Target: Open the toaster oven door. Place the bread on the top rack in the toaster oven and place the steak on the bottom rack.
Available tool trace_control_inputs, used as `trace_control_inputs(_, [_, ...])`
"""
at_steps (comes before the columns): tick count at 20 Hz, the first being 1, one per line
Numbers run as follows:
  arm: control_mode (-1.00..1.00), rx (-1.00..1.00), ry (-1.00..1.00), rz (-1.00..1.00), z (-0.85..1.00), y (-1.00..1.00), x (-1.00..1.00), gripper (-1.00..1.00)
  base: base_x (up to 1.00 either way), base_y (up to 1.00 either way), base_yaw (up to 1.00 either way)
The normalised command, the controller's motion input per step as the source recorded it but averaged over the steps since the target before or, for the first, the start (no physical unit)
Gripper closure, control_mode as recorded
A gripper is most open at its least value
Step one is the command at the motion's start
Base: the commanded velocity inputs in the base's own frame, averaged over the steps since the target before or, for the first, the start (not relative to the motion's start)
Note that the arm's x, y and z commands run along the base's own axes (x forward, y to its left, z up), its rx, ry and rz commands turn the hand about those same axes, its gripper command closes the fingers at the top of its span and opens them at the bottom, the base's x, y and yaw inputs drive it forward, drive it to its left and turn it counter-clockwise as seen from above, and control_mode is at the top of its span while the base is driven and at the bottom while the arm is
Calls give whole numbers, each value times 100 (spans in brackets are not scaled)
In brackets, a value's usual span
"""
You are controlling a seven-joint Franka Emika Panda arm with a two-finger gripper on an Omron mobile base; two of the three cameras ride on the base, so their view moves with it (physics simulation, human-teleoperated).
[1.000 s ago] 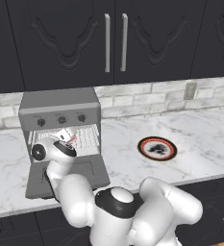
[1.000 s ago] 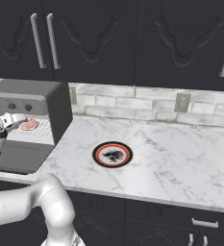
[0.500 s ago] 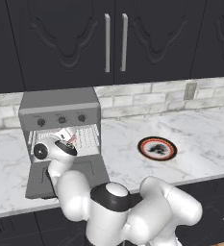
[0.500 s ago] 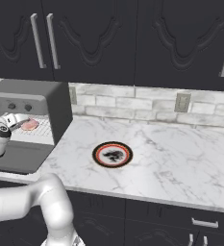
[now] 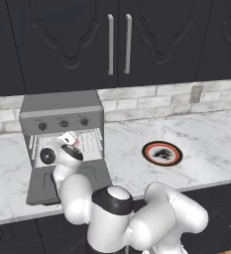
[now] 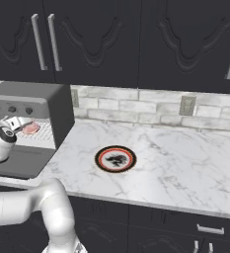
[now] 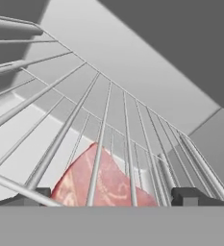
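- The toaster oven door (image 5: 70,182) lies folded down flat in front of the toaster oven (image 5: 62,119), so the opening step looks done; the cavity with its light wire racks stands exposed in both base views.
- The steak (image 7: 104,185) lies inside the oven; the hand view shows it as a pinkish-red slab seen through the wires of a rack, so it sits on a rack below those wires; in the right base view it shows as a small pink patch (image 6: 30,128) within the cavity; I judge it to be on the bottom rack, though the pictures do not make the level certain.
- The pincer (image 7: 106,197) sits at the oven mouth with its two dark tips spread wide apart at the bottom of the hand view; nothing is clamped between them, and the steak lies beyond them, not gripped; the hand also shows in front of the cavity (image 5: 67,141).
- The bread I cannot pick out in the cavity, on the surface (image 6: 185,158) or on the red-rimmed plate (image 6: 115,158), which carries only a dark mark at its middle; whether it is on the top rack I cannot tell.
- Judged from this, door and steak seem settled; the bread's placing stays unconfirmed.
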Motion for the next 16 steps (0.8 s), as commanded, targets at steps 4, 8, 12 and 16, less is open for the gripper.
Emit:
trace_control_inputs(4, [-100,0,0,0,0,2,6,-100,0,0,0])
trace_control_inputs(8, [-100,0,4,0,0,10,3,100,0,0,0])
trace_control_inputs(12, [-100,1,7,0,2,11,0,100,0,0,0])
trace_control_inputs(16, [-100,1,16,-1,0,13,0,100,0,0,0])
